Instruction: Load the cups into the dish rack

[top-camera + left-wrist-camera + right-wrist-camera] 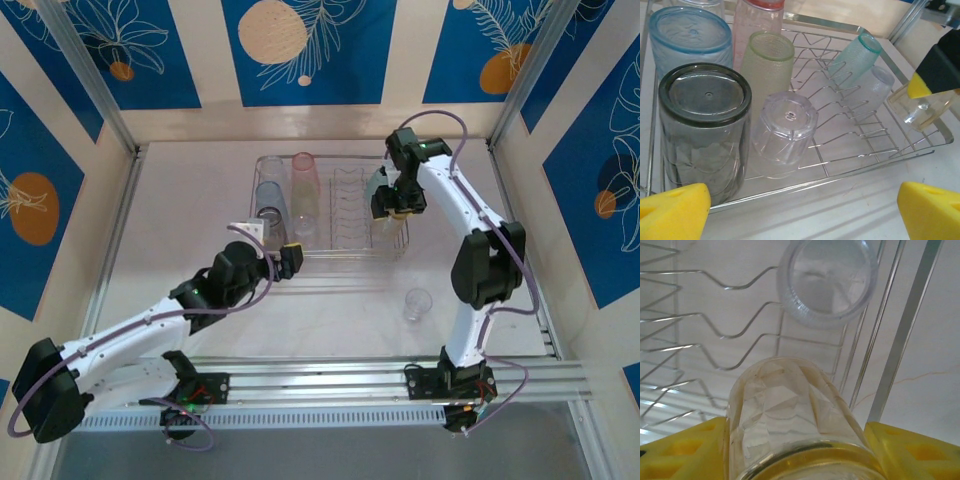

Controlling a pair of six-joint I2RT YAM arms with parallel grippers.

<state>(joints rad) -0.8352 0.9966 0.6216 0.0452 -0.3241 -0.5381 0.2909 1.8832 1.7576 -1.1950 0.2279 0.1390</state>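
Amber cup (790, 415) held over rack's (345, 205) right edge.

Cut off at bottom edge: amber cup (790, 415), near end. Cropped at top: pink cup (757, 30), dish rack (855, 167) far side.

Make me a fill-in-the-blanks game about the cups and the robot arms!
The right gripper holds the amber cup; the open left gripper holds ____.
One clear cup stands ____ the dish rack, on the table.
The smoky grey cup in the dish rack stands upside ____.
Missing words: nothing; outside; down.
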